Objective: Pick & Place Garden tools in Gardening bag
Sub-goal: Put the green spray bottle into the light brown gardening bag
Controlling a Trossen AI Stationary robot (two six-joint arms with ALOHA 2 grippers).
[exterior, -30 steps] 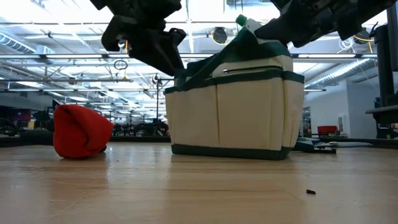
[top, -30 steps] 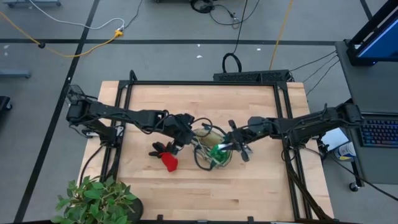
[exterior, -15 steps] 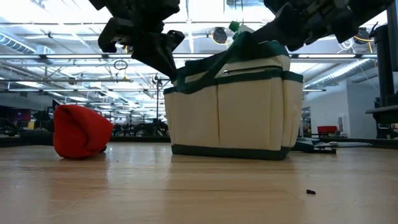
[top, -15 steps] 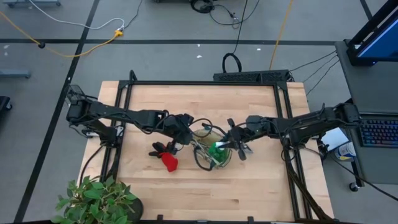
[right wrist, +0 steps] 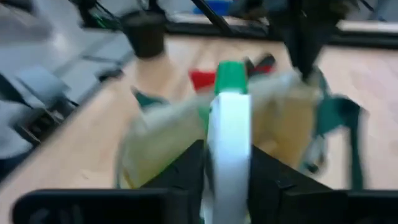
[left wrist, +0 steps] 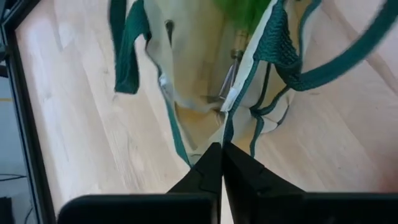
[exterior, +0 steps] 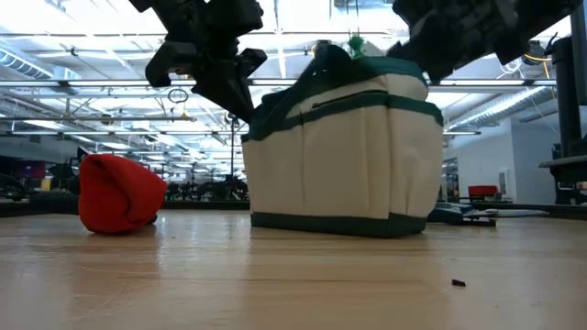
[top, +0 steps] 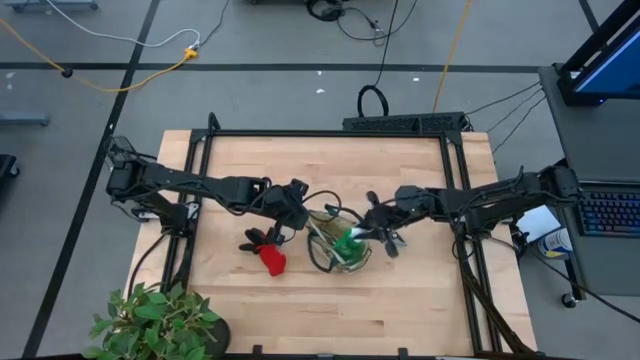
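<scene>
**Spray bottle over bag mouth; left claw pinching the rim**

Right claw [top: 366, 236], centre-right of the high view: fingers pinching the white nozzle of the green spray bottle [right wrist: 229, 118]. The bottle's green body [top: 347, 243] sits in the open mouth of the gardening bag [top: 338, 243]. Low view: only the bottle's green tip [exterior: 353, 41] shows above the rim.

Left claw [top: 292, 213], just left of centre in the high view: fingers pressed together on the bag's dark green rim, the cloth caught between them in the left wrist view [left wrist: 222, 165]. Low view: the rim is pulled up and skewed toward that claw [exterior: 240, 103].

Inside the bag, left wrist view: pale lining, a metal tool [left wrist: 229, 79] with its shaft leaning down along the inner wall, green blur of the bottle above it. Loop handles [left wrist: 124, 50] hang slack outside.

Bag stands at the counter [top: 420, 290] centre. Red glove [top: 271, 260] lies on the counter just left of the bag, apart from it. The glove's fingers are black. Potted plant [top: 155, 322] at lower left corner.
</scene>
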